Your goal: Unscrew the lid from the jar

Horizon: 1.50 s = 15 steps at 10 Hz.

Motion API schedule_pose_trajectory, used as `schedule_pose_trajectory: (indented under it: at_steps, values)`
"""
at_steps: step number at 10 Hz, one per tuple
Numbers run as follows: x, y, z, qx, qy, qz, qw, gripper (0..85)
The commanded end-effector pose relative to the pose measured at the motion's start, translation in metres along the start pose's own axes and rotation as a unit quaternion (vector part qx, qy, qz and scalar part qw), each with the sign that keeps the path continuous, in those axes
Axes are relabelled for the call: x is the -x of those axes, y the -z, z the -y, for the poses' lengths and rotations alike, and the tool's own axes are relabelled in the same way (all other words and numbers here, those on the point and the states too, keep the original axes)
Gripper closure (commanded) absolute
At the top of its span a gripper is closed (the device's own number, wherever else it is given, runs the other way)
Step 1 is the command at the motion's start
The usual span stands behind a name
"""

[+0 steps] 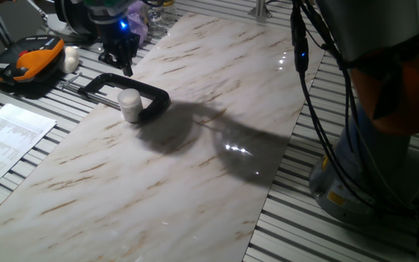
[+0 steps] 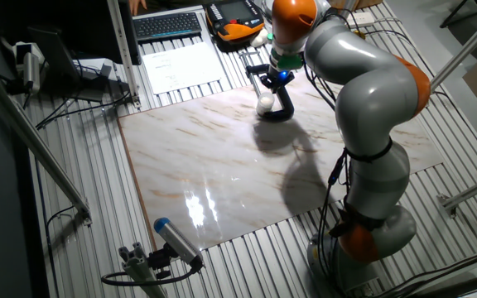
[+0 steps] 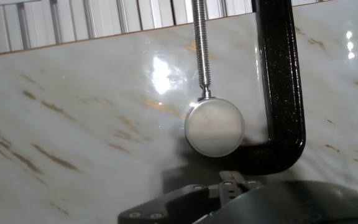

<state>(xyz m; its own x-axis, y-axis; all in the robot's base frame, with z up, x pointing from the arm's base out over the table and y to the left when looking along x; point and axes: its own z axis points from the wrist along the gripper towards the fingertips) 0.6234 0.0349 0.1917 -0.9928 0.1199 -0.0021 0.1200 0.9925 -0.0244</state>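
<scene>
On the marble desk (image 1: 195,145), the jar (image 1: 130,105) sits clamped in a black C-clamp (image 1: 148,93) just below the raised, empty claw (image 1: 121,60), which is fully shut.

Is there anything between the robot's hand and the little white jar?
No. In one fixed view the hand hangs above and behind the jar, with only air and part of the black clamp holding the jar between them.
</scene>
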Motion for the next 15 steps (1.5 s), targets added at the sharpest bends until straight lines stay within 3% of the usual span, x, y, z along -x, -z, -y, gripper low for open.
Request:
schedule_pose_trajectory:
  at_steps: [1,4,6,8,10,12,15]
  values:
    - [0.0005,-0.0008,0.0013,0.003,0.001,0.0,1.0,85.0]
    - [0.0005,-0.0008,0.0013,0.011,0.015,-0.01,0.9998,85.0]
    - [0.0005,-0.0008,0.0013,-0.001,0.021,0.001,0.9998,85.0]
    - [0.0005,-0.0008,0.0013,0.002,0.027,-0.002,0.9996,85.0]
    - [0.0005,-0.0008,0.0013,0.002,0.026,0.01,0.9996,85.0]
    - [0.0005,-0.0008,0.0013,0.015,0.026,0.012,0.9995,85.0]
    - [0.0005,-0.0008,0.0013,0.013,0.035,0.013,0.9992,85.0]
